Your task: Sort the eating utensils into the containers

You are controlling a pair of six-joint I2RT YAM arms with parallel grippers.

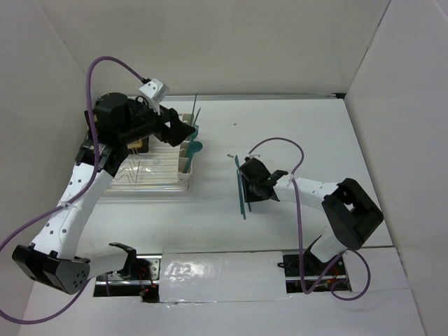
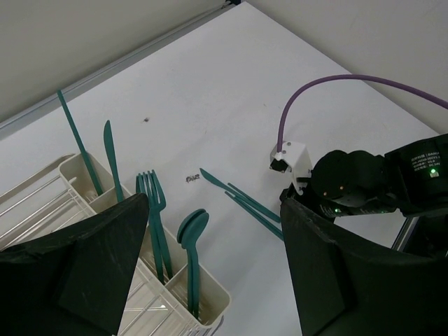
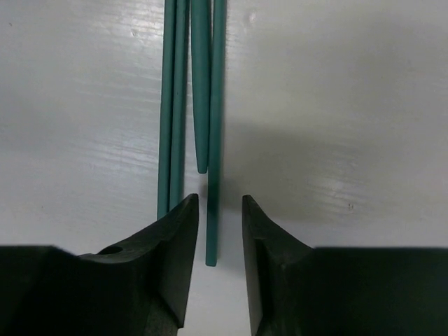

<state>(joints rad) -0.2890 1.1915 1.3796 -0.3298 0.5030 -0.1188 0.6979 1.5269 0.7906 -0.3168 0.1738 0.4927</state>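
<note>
Several teal utensils lie side by side on the white table; their handles run up the right wrist view. My right gripper is low over them, and in its own view the jaws are narrowly open, straddling one handle's end without touching it. The cream-white cutlery cups stand at the rack's right end. In the left wrist view the cups hold knives, forks and spoons. My left gripper hovers above the cups, wide open and empty.
A clear wire dish rack joins the cups on the left, with a tan-and-black piece inside. A tiny dark speck and a small scrap lie on the table. White walls close in the table.
</note>
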